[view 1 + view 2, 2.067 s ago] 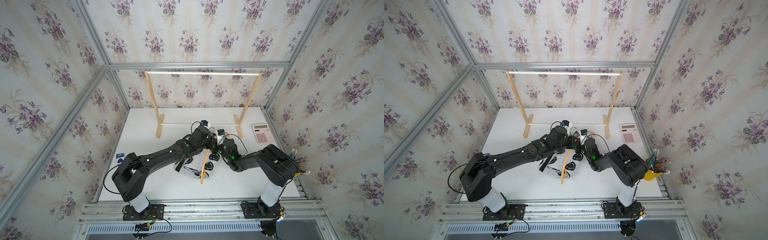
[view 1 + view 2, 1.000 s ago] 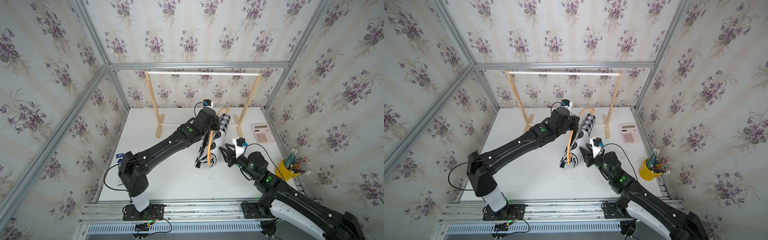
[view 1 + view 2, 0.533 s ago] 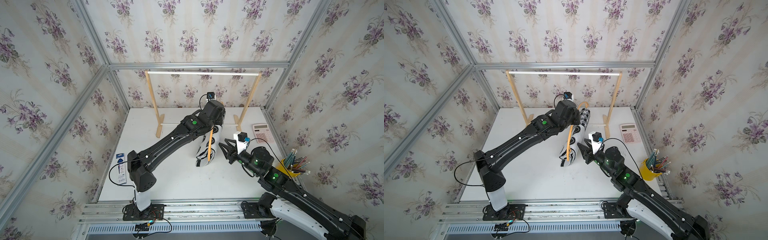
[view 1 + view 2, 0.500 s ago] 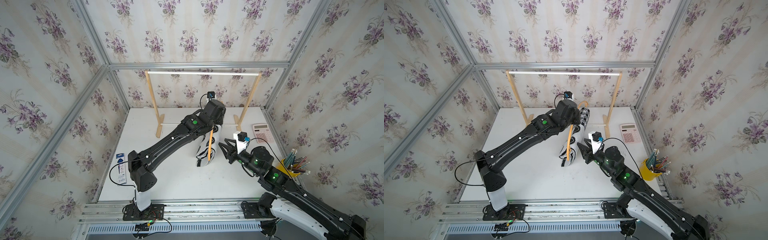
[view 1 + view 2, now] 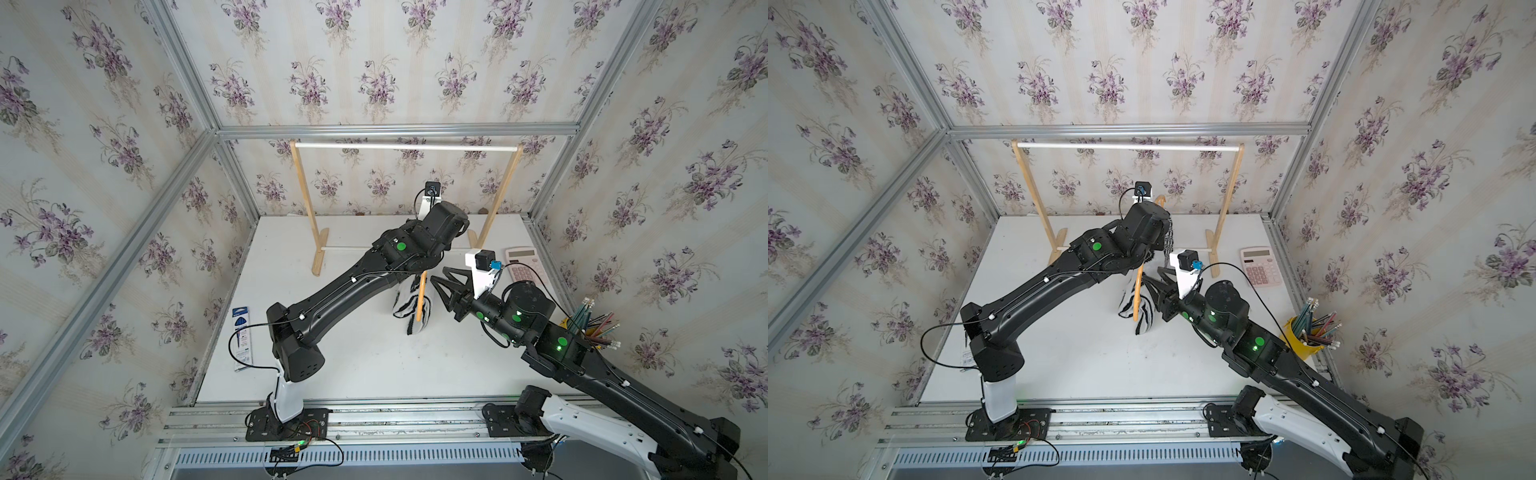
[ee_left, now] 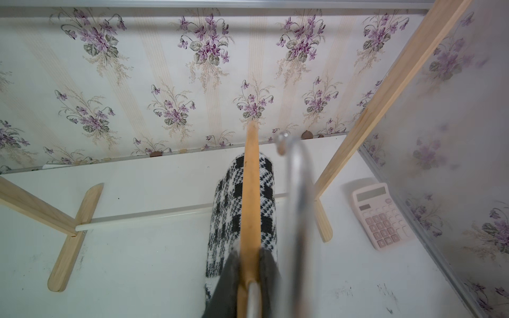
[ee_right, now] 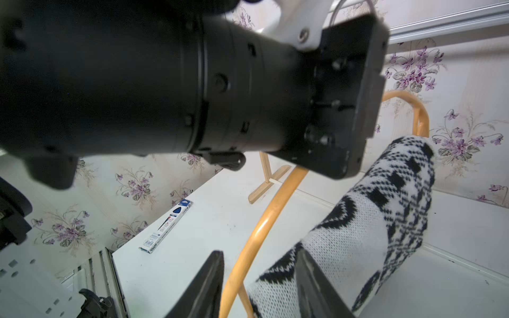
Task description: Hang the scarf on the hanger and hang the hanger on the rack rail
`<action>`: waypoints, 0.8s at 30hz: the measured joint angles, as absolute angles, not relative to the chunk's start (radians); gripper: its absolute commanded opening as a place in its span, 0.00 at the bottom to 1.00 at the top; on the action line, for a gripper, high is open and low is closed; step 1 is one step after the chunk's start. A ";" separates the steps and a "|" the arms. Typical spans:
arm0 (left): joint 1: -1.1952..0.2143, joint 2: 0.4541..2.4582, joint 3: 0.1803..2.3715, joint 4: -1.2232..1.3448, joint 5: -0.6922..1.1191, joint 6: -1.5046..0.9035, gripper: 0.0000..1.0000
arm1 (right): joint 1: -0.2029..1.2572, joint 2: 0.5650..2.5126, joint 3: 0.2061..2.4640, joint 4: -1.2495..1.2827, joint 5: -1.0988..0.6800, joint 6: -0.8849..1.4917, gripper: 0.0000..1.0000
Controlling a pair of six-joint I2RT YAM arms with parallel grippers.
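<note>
The left gripper (image 6: 249, 278) is clamping the hanger (image 6: 250, 192), scarf (image 5: 409, 309) draped; the right gripper's (image 7: 259, 286) fingers (image 7: 209, 280) are standing apart, empty.

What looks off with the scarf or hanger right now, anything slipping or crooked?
Nothing looks damaged or dropped. The hanger hangs roughly level, its ends pointing front and back, from the left gripper, which is shut on it. The scarf is draped over it, spread along the bar. The right gripper is open beside the scarf, holding nothing.

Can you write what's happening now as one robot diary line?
left claw: shut on hanger | scarf: draped over hanger, lifted | right claw: open, empty
</note>
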State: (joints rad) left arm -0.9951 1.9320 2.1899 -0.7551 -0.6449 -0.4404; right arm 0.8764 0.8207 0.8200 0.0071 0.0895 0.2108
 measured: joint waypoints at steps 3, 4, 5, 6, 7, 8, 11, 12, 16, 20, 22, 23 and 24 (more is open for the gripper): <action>-1.000 1.940 2.216 -0.799 -0.685 -0.477 0.00 | 0.882 0.871 0.851 0.004 0.145 0.276 0.48; -1.001 1.942 2.225 -0.814 -0.698 -0.493 0.00 | 0.883 0.887 0.854 0.001 0.160 0.299 0.48; -1.002 1.948 2.238 -0.828 -0.710 -0.509 0.00 | 0.885 0.901 0.856 -0.005 0.177 0.322 0.48; -1.002 1.956 2.256 -0.847 -0.720 -0.525 0.00 | 0.888 0.916 0.861 -0.006 0.194 0.342 0.48; -1.002 1.967 2.276 -0.863 -0.727 -0.538 0.00 | 0.893 0.930 0.869 -0.002 0.208 0.353 0.48; -1.002 1.979 2.299 -0.879 -0.735 -0.553 0.00 | 0.899 0.943 0.877 0.002 0.222 0.368 0.48; -1.001 2.011 2.346 -0.920 -0.750 -0.588 0.00 | 0.916 0.975 0.903 0.010 0.250 0.395 0.48; -1.001 2.018 2.352 -0.928 -0.752 -0.599 0.00 | 0.920 0.985 0.910 0.012 0.258 0.395 0.48; -1.002 2.043 2.362 -0.953 -0.751 -0.630 0.00 | 0.938 1.003 0.923 0.018 0.287 0.416 0.48; -1.002 2.050 2.369 -0.971 -0.746 -0.654 0.00 | 0.947 1.019 0.926 0.018 0.316 0.419 0.48; -1.002 2.050 2.371 -0.971 -0.744 -0.659 0.00 | 0.948 1.031 0.926 0.018 0.329 0.419 0.48; -1.002 2.050 2.371 -0.971 -0.743 -0.664 0.00 | 0.948 1.039 0.926 0.018 0.334 0.419 0.48; -1.002 2.050 2.371 -0.971 -0.741 -0.666 0.00 | 0.948 1.047 0.925 0.018 0.343 0.420 0.48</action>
